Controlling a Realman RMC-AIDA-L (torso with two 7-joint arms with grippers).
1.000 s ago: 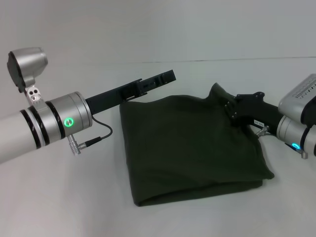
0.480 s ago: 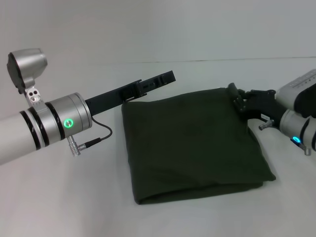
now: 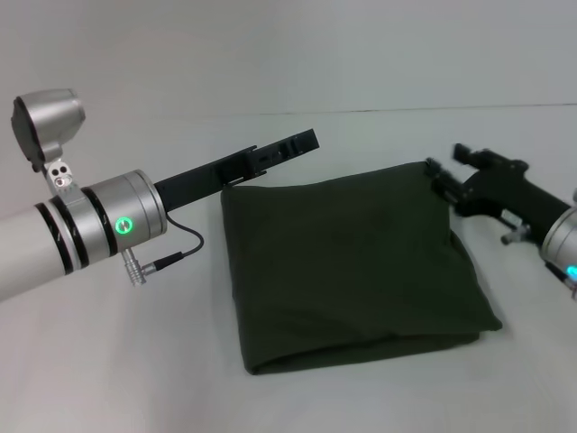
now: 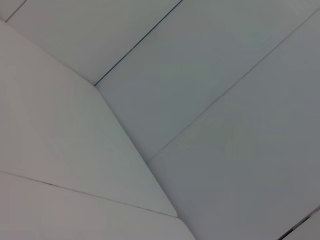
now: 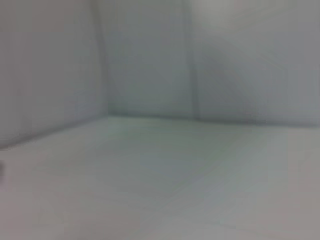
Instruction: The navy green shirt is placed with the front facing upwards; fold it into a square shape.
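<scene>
Head view: dark olive-green cotton shirt (image 3: 352, 266) lying folded square on white table (image 3: 135, 361), right gripper (image 3: 451, 171) hovering open beside its corner, left gripper (image 3: 302, 142) open and empty; retreating clear avoids snagging.

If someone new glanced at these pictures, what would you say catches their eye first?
Probably the dark green shirt, folded into a rough square in the middle of the white table. Next come the two arms either side of it: the left gripper reaches out above the shirt's far left corner, and the right gripper sits at its far right corner, fingers open and off the cloth.
</scene>
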